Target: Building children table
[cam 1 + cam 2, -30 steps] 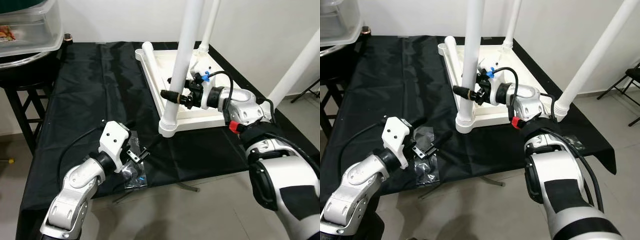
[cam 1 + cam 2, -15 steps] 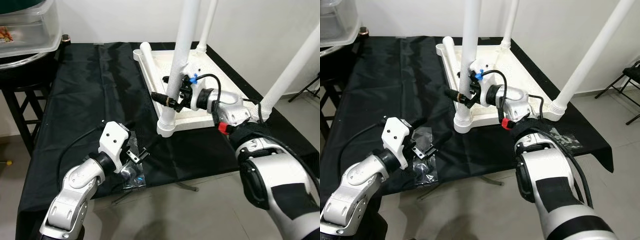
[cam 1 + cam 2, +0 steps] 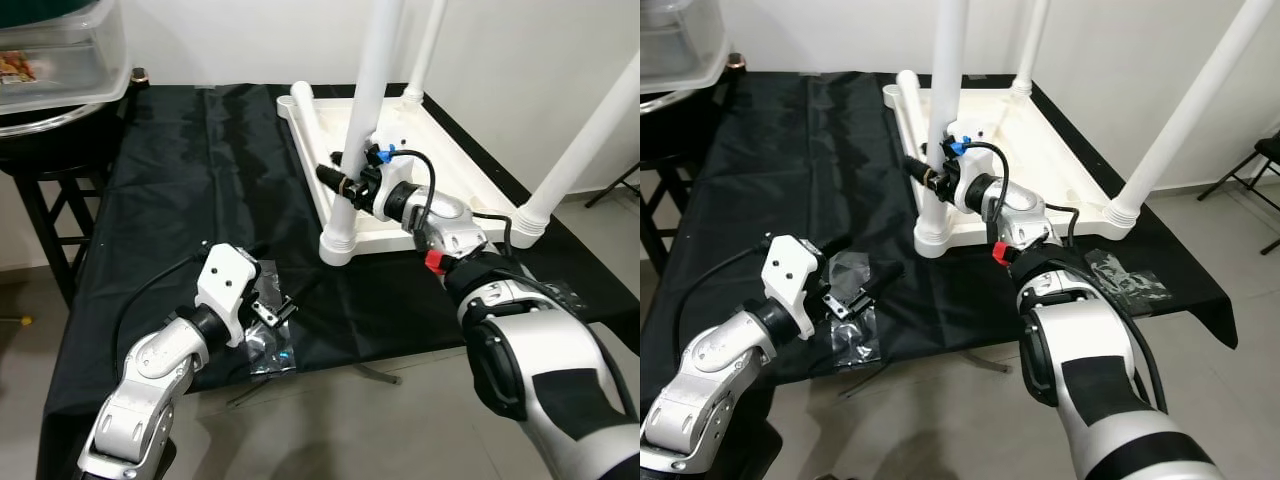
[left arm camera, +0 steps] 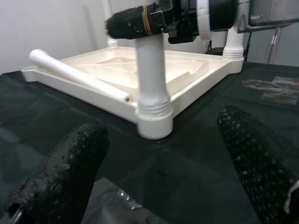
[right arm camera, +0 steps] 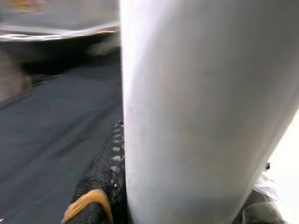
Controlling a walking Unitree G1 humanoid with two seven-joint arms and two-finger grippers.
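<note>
Leg-fitting step: right gripper (image 3: 345, 180) clamps the near leg (image 3: 362, 120) upright in the corner socket of the upturned white tabletop (image 3: 440, 180) on the black cloth. Next likely twist/seat it. Left gripper (image 3: 285, 305) spread open, empty (over a plastic bag (image 3: 265, 345)). Left wrist view shows the loose leg (image 4: 77, 77) lying on the frame.
</note>
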